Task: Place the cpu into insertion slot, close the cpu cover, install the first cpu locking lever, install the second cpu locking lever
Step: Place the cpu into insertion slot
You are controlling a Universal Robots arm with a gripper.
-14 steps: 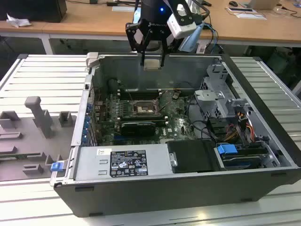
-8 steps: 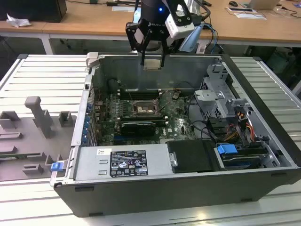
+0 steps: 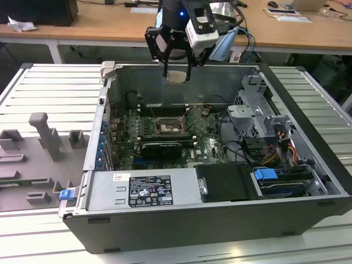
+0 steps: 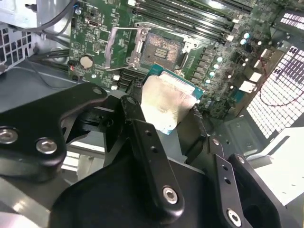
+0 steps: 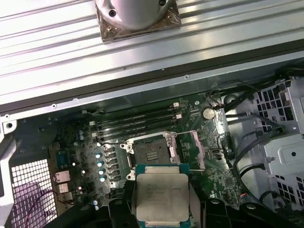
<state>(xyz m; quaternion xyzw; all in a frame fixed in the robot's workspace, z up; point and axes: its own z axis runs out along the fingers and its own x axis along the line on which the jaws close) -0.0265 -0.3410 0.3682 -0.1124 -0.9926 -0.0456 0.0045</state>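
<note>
I work over a desk point(image 3: 49, 88) of pale grey ribbed metal slats, evenly lit; its ribs are also plain in the first wrist view. Grey moulded fixtures point(image 3: 47, 140) stand on it at the exterior view's left. Beyond its far edge runs a wooden desk point(image 3: 99, 27) on white legs point(image 3: 55, 52), carrying a black box point(image 3: 38, 11), crumpled white paper point(image 3: 19, 25) and loose sheets point(image 3: 294, 15).

The slatted table point(image 3: 49, 93) bears an open computer case point(image 3: 220, 223).

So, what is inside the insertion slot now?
No chip: the insertion slot shows its dark centre. The cpu is held in the fingers, apart from the slot, and covers one edge of its rim in the first wrist view.
</note>
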